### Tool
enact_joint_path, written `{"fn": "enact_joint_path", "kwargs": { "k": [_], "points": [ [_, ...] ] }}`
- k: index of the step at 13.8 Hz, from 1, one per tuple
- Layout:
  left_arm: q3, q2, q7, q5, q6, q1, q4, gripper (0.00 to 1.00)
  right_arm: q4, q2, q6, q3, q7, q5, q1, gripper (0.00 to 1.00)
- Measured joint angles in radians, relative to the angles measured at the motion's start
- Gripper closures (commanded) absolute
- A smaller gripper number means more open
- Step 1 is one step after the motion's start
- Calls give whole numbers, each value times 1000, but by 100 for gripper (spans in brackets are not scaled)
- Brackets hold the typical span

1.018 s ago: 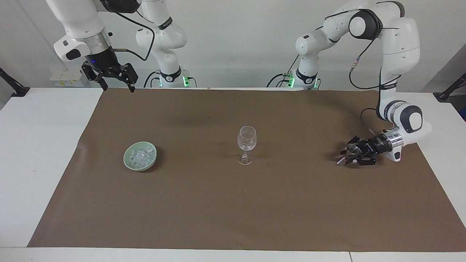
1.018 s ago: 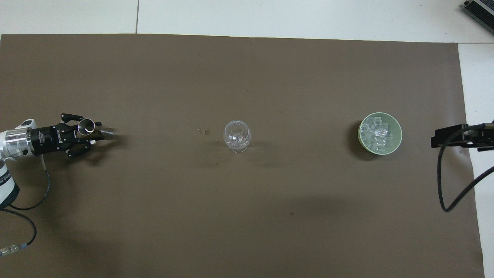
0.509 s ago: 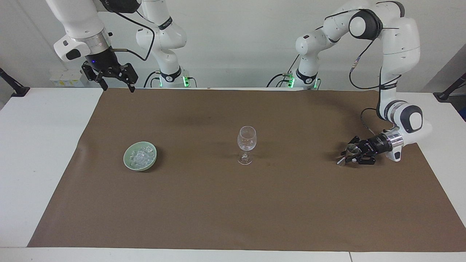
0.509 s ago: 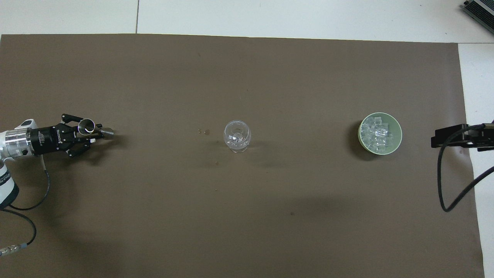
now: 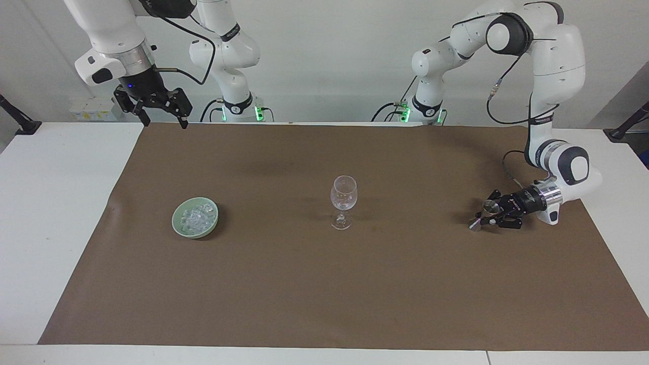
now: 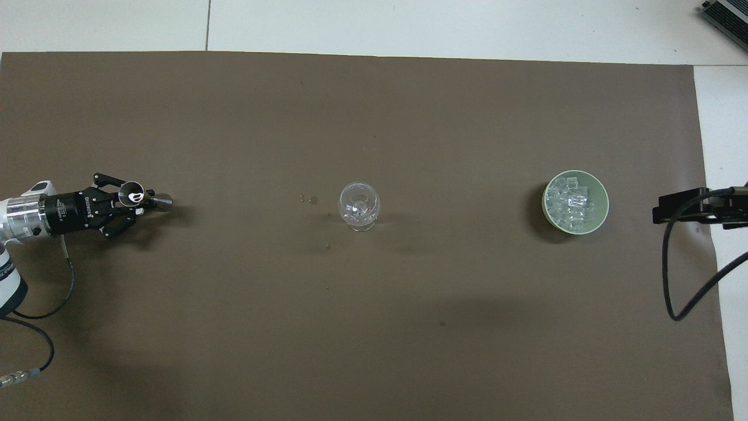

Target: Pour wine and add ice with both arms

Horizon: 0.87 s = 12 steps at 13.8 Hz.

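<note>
Where green bowl sits, ice heaped: clear, whitish, glassy chunks.

facing camera high, overhead steep (shared table)

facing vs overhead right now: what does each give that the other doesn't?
Facing view only: both arms' bases, and the right gripper open, raised at the mat's edge, waiting. It also shows the wine glass side-on, stem and foot.

Overhead view only: looks straight into the glass's bowl and the small metal cup.

Both: left gripper low over the brown mat, shut on the metal cup; the green bowl holding ice.
</note>
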Motion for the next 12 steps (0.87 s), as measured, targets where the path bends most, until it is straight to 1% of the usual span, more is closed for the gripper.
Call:
{"fn": "enact_joint_path", "kwargs": {
  "k": [7, 12],
  "points": [
    [-4, 0, -1, 0, -3, -1, 4, 100, 0, 0, 0, 0, 0, 0, 0, 0],
    [-27, -3, -12, 0, -4, -5, 30, 100, 0, 0, 0, 0, 0, 0, 0, 0]
  ]
}}
